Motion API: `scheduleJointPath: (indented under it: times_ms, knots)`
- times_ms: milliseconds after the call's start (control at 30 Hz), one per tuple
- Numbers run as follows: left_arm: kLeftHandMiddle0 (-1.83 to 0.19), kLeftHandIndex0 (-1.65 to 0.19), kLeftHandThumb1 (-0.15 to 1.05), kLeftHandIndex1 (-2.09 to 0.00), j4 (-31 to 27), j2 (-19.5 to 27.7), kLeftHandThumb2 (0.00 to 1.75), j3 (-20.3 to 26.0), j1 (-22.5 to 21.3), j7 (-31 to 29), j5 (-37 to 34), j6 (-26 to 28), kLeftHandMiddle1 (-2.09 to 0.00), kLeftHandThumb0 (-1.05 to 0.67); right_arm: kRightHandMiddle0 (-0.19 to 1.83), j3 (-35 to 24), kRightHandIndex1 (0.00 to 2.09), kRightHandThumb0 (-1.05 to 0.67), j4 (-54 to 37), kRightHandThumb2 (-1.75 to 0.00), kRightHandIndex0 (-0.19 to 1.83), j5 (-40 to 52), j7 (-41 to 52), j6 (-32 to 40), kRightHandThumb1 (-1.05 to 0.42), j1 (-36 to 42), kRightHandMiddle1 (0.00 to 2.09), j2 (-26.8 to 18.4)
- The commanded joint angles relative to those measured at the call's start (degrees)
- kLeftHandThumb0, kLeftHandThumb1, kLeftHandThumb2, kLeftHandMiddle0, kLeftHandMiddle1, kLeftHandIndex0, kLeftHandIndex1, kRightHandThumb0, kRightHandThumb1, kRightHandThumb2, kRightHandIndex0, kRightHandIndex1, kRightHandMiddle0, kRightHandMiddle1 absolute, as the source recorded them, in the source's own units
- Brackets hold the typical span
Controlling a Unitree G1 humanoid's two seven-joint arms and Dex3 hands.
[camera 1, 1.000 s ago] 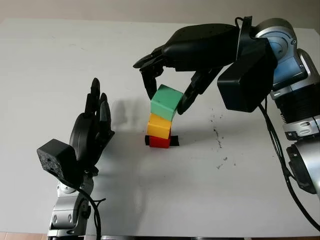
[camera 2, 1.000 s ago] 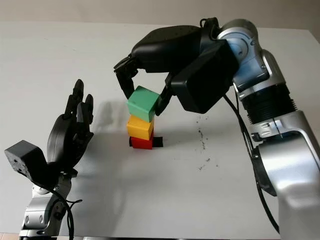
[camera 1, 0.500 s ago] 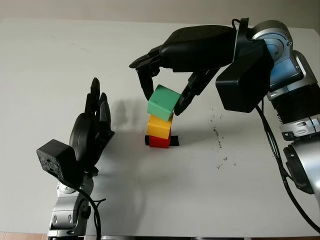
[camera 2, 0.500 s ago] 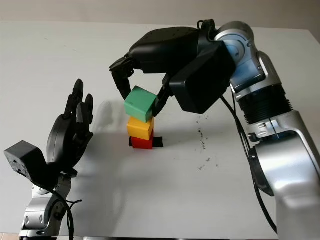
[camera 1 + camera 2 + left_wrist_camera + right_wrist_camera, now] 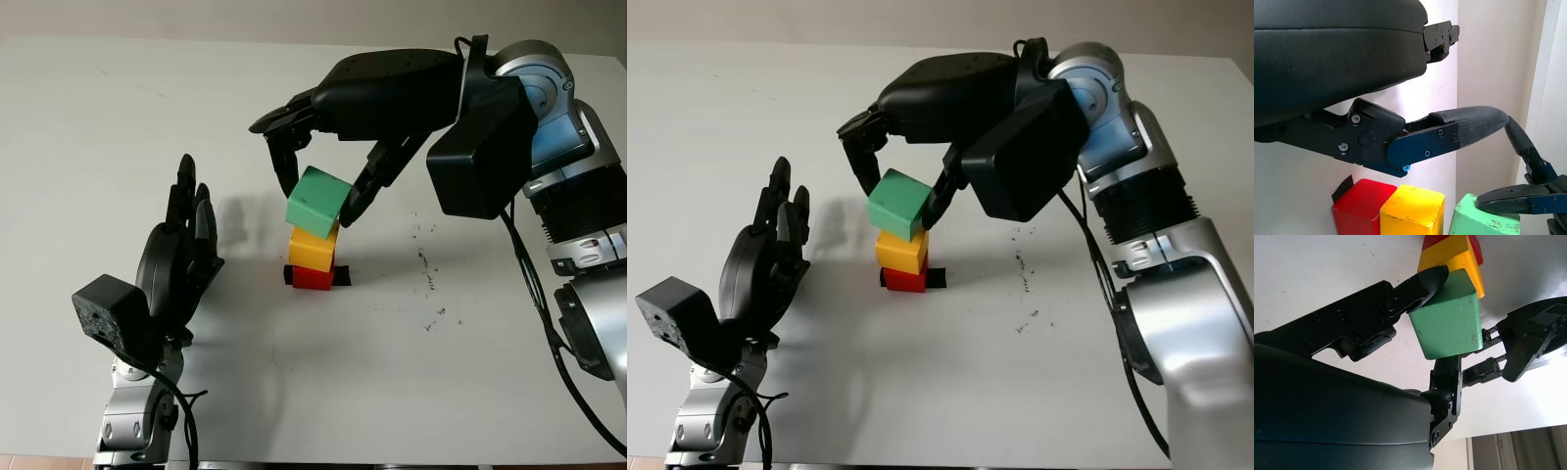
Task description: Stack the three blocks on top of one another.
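At the centre of the left eye view stands my stack on the white table (image 5: 470, 372): the small red cube block (image 5: 313, 278) at the bottom on a strip of black tape (image 5: 340, 277), the yellow cube block (image 5: 313, 248) squarely on it, and the green cube block (image 5: 317, 203) on top. The green block is tilted, its top face tipped toward the frame's right, one lower edge meeting the yellow block. My right hand (image 5: 315, 186) reaches in from the upper right, arm bent over the stack, its black fingers (image 5: 285, 166) curled down on both sides of the green block and gripping it. My left hand (image 5: 181, 257) stands upright at the lower left, well apart from the stack, open and holding nothing.

Centre of the right eye view, the same column sits a little further left, with dark specks (image 5: 1029, 318) on the table to the right of it.

Along the bottom edge of the left wrist view the three blocks lie in a row, red, yellow, then green, with a right-hand fingertip (image 5: 1508, 197) against the green one.

Upper right of the right wrist view, the green block's face is pinched between my finger pads (image 5: 1432, 276), the yellow and red blocks beyond it.
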Motion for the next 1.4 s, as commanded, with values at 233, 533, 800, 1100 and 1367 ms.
scheduleJointPath:
  times_ms: [233, 533, 800, 1100, 1367]
  knots:
    - [0.15, 0.16, 1.05, -0.05, -0.9, -0.4, 0.68, -0.2, 1.0, -0.3, -0.5, -0.3, -0.05, -0.78, 0.39, 0.3, 0.05, -0.47, -0.6, -0.05, 0.23, 0.1, 0.2, 0.1, -0.96, 0.9, 1.45, 0.5]
    - [0.15, 0.16, 1.05, -0.05, -0.9, -0.4, 0.68, -0.2, 0.9, -0.2, -0.3, -0.1, -0.05, -0.78, 0.41, 0.3, 0.06, -0.47, -0.3, -0.05, 0.24, 0.5, 0.3, 0.2, -0.95, 1.6, 1.43, 0.9]
    - [0.15, 0.16, 1.05, -0.05, -0.7, -0.3, 0.67, -0.2, 0.9, -0.3, -0.5, -0.2, -0.05, -0.79, 0.41, 0.6, 0.06, -0.48, 0.3, -0.06, 0.24, 0.4, 0.7, -0.2, -0.96, 2.0, 1.44, 1.4]
    - [0.16, 0.17, 1.05, -0.05, -0.7, -0.2, 0.68, -0.3, 1.0, -0.3, 0.0, -0.6, -0.05, -0.78, 0.39, 0.9, 0.05, -0.49, 1.9, -0.05, 0.22, -1.4, -0.6, -2.5, -0.96, 1.6, 1.47, 0.9]
    - [0.15, 0.16, 1.05, -0.05, -0.5, -0.2, 0.68, -0.1, 0.8, -0.3, -0.1, -0.6, -0.05, -0.79, 0.32, 0.7, 0.03, -0.48, 1.3, -0.05, 0.18, -2.6, -0.5, -0.8, -0.94, 1.6, 1.41, 0.0]
